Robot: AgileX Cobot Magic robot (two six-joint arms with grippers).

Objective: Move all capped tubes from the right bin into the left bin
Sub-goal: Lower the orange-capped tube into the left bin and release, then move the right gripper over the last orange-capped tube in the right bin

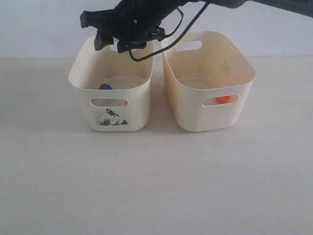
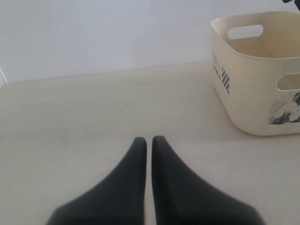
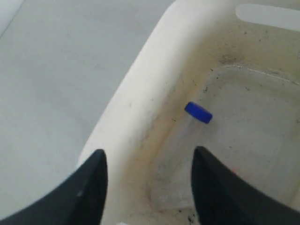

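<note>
The left bin (image 1: pixel 82 84), with its bird print, holds a blue-capped tube (image 1: pixel 105 86); a bit of orange (image 1: pixel 125 103) shows through its front slot. My right gripper (image 1: pixel 111 45) reaches across and hangs open over this bin's back rim, holding nothing. In the right wrist view the open gripper (image 3: pixel 150 159) straddles the bin's rim (image 3: pixel 136 108), and the blue-capped tube (image 3: pixel 198 112) lies on the floor below. The plain right bin (image 1: pixel 195 115) shows an orange cap (image 1: pixel 223 99) through its slot. My left gripper (image 2: pixel 149 140) is shut and empty over the table, left of the printed bin (image 2: pixel 248 98).
The two bins stand side by side, almost touching, at the back of a pale table (image 1: pixel 156 186). A white wall rises behind them. The right arm's cable (image 1: pixel 188 27) hangs over the gap between the bins.
</note>
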